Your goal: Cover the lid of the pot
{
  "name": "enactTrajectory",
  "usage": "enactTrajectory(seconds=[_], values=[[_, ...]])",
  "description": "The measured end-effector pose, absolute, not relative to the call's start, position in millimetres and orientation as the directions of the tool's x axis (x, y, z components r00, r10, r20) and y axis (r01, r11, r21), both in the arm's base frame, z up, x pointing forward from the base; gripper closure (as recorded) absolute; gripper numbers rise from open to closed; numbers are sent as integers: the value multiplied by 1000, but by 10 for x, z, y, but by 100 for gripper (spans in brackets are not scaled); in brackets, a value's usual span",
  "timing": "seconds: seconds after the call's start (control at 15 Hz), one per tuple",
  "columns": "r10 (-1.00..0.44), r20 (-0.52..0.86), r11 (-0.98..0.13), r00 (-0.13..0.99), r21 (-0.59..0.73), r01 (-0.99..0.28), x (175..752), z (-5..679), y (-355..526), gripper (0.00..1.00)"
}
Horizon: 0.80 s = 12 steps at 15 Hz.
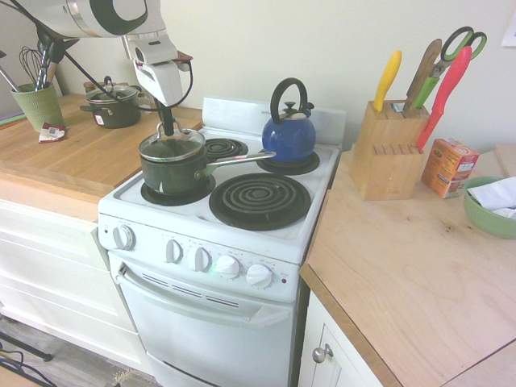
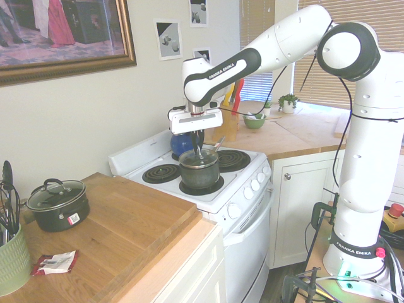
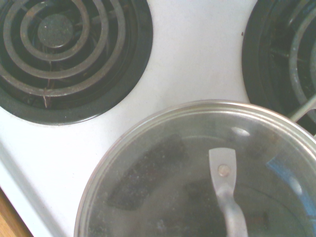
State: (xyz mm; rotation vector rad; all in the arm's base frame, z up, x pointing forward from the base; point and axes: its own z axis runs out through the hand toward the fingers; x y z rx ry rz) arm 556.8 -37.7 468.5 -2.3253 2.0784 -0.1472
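— Glass lid [image 1: 171, 145] is on the pot [image 1: 173, 171], front burner nearest the wooden counter [image 1: 76, 153]. Rim sits about level with the pot's rim; can't tell if fully seated.

— Gripper?

— Gripper [image 1: 167, 127] points straight down, fingers pressed together on the lid's knob. Knob itself hidden between them in both outside views.

— Wrist view?

— Lid's silver rim and clear glass fill the lower part, over white stovetop with two coil burners beyond. On the glass, the lid knob's riveted end; much of it blurred.

— Pot handle?

— Long silver one, sticking out toward the kettle [image 1: 289, 129], which sits on a rear burner, apart from the pot.

— Surroundings?

— Black two-handled pot [image 1: 113, 105] with its own lid on the counter, well behind. Green utensil cup [image 1: 37, 103] near the corner, small packet [image 1: 52, 131] beside it. Knife block [image 1: 389, 149], orange box [image 1: 448, 167] and green bowl [image 1: 488, 206] on the far counter. Nothing crowds the arm.
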Motion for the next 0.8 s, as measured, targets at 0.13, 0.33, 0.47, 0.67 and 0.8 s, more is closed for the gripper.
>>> enactTrajectory(seconds=[0.13, 0.33, 0.47, 0.67, 0.8], values=[[-992, 57, -114, 110, -73, -991, 5551, 4628, -375, 100], [-992, 58, -119, 115, -74, -990, 5531, 4545, -356, 100], [-991, 59, -123, 119, -76, -989, 5531, 4532, -339, 100], [-991, 63, -125, 119, -88, -988, 5536, 4543, -327, 100], [-991, 65, -123, 116, -105, -987, 5519, 4628, -321, 100]])
